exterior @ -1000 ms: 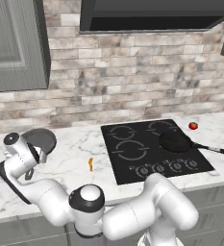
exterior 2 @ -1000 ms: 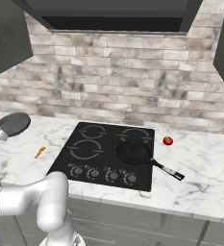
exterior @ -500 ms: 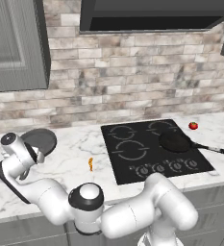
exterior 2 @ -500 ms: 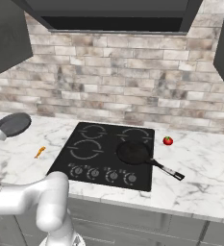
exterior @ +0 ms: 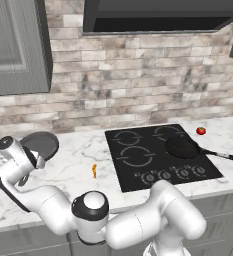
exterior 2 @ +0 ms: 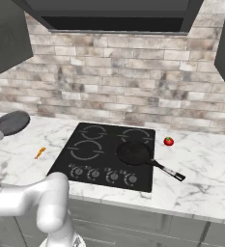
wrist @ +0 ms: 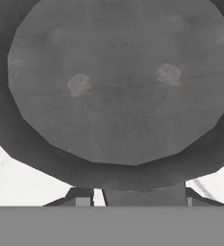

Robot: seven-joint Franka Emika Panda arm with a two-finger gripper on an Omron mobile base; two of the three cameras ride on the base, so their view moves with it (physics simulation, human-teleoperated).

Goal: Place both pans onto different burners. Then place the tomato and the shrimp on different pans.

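Now the tool (exterior: 35,159) sits at the grey skillet (exterior: 41,144), jaws half closed apparently around its handle; right of it lie shrimp (exterior: 94,171), cooktop (exterior: 160,155), black pan (exterior: 182,147), tomato (exterior: 201,131). Next: lift skillet onto a free burner (exterior: 136,156).

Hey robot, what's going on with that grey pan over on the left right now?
Gripper closed on grey skillet's handle. Black pan on burner. Nothing in the way.

Glossy white rounded arm (exterior: 153,220) segments, dark joint bands, grey-capped round elbow joint.
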